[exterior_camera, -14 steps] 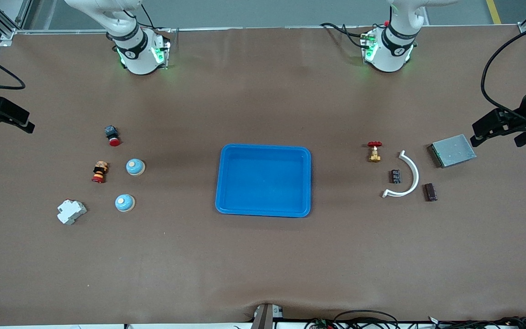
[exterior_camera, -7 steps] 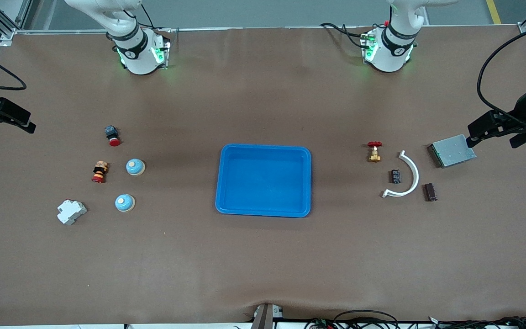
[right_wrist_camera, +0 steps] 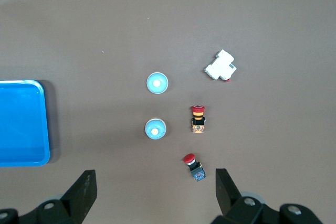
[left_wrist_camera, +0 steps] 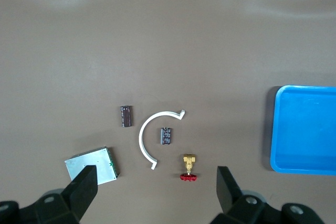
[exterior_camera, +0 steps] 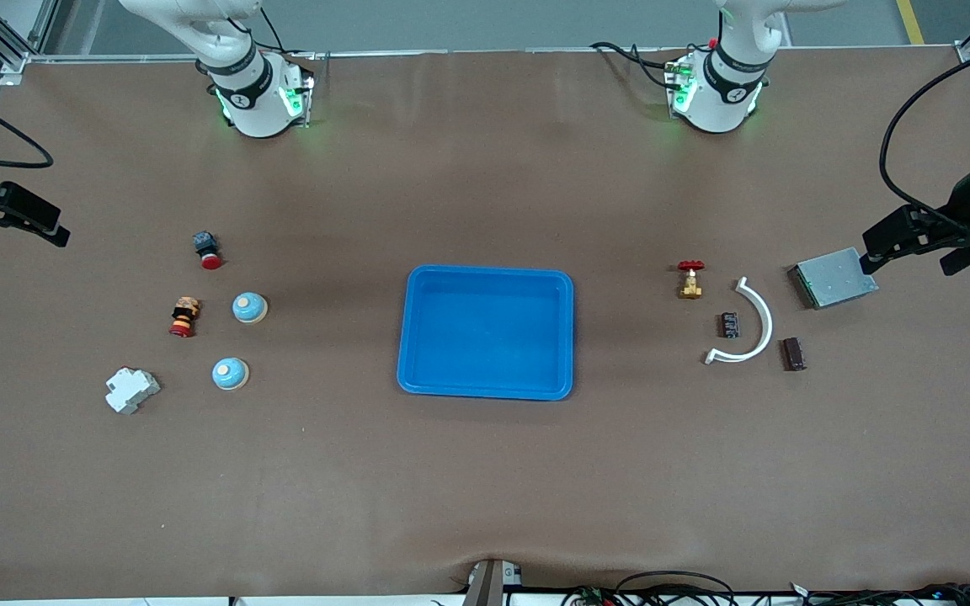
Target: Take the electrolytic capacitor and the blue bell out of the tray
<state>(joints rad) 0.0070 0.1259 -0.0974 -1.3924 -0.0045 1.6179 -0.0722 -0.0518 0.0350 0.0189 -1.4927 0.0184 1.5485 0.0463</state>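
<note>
Two small dark capacitors lie toward the left arm's end: one (exterior_camera: 730, 325) (left_wrist_camera: 166, 136) inside a white curved strip, one (exterior_camera: 793, 353) (left_wrist_camera: 126, 116) beside it. Two blue domed bells (exterior_camera: 249, 307) (exterior_camera: 230, 373) sit toward the right arm's end and also show in the right wrist view (right_wrist_camera: 155, 129) (right_wrist_camera: 157, 83). A blue tray (exterior_camera: 405, 337) stands mid-table, empty. My left gripper (exterior_camera: 914, 248) (left_wrist_camera: 155, 192) hangs open and empty over the table's end by a grey metal box. My right gripper (exterior_camera: 5, 227) (right_wrist_camera: 152, 192) hangs open and empty over the table's other end.
A brass valve with a red handle (exterior_camera: 690, 279), the white curved strip (exterior_camera: 763, 324) and the grey metal box (exterior_camera: 834, 278) lie near the capacitors. Two red push buttons (exterior_camera: 207, 249) (exterior_camera: 184, 316) and a white breaker (exterior_camera: 131, 390) lie near the bells.
Both grippers have drifted slightly at the table's ends. Nothing on the table has moved.
</note>
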